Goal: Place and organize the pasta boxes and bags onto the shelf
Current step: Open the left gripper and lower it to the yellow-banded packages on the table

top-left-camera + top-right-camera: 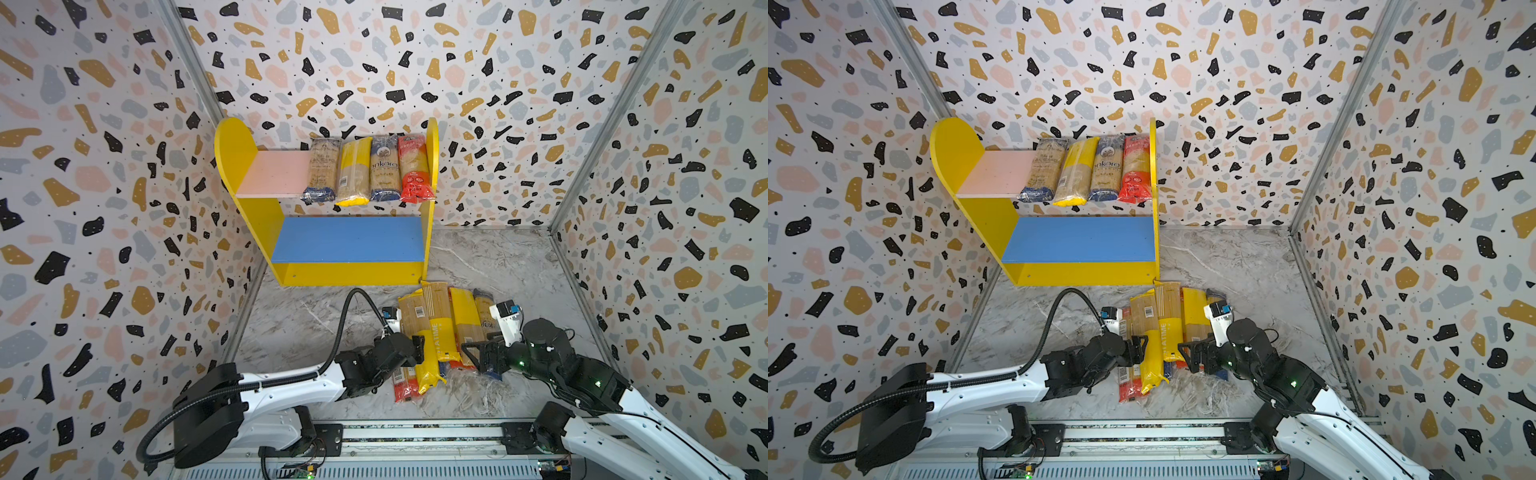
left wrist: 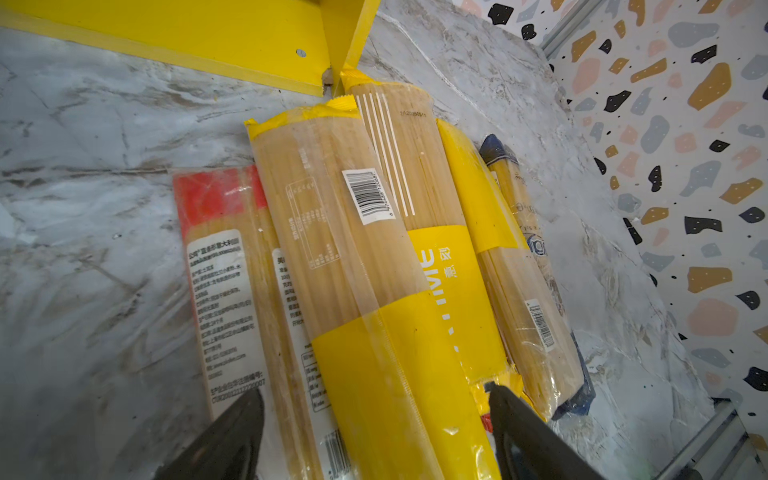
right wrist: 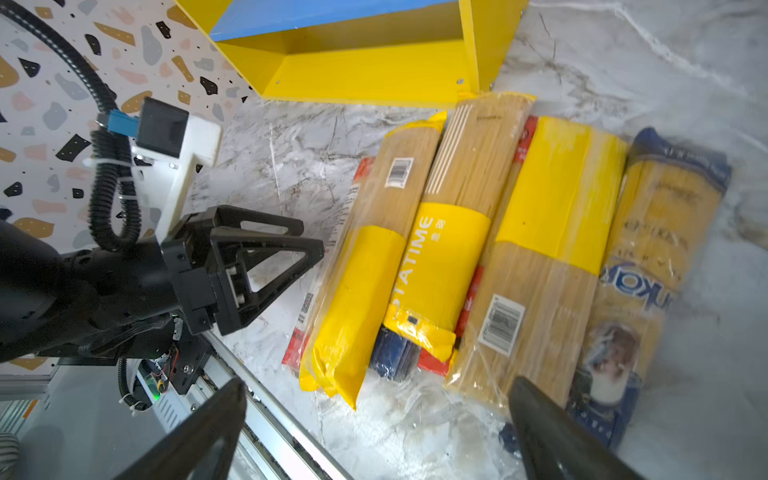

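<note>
Pasta bags (image 1: 440,332) lie in a pile directly under both end effectors. The left end effector (image 2: 374,432) hangs over the pile's near end with its jaws wide apart, holding nothing. In the left wrist view one finger (image 2: 232,436) is over a red pack (image 2: 220,257) and the other is beside the PASTATIME bag (image 2: 440,266), with a yellow-banded bag (image 2: 349,257) between them. The right end effector (image 3: 374,436) is likewise spread open and empty. It faces the left one from the pile's other side, above a second yellow-banded bag (image 3: 552,232) and a dark blue Ankara bag (image 3: 656,249). A dark blue pack (image 3: 390,353) shows from under the top layer.

The pile rests on the marble desk (image 1: 299,324), its packs side by side and pointing toward the shelf (image 1: 245,166). The PASTATIME bag's far end reaches the shelf's front right corner. Up on the pink upper board (image 1: 278,172), four more bags (image 1: 353,172) lie side by side against the right side panel, their front ends overhanging the edge. Below it sits the blue lower board (image 1: 349,239).
</note>
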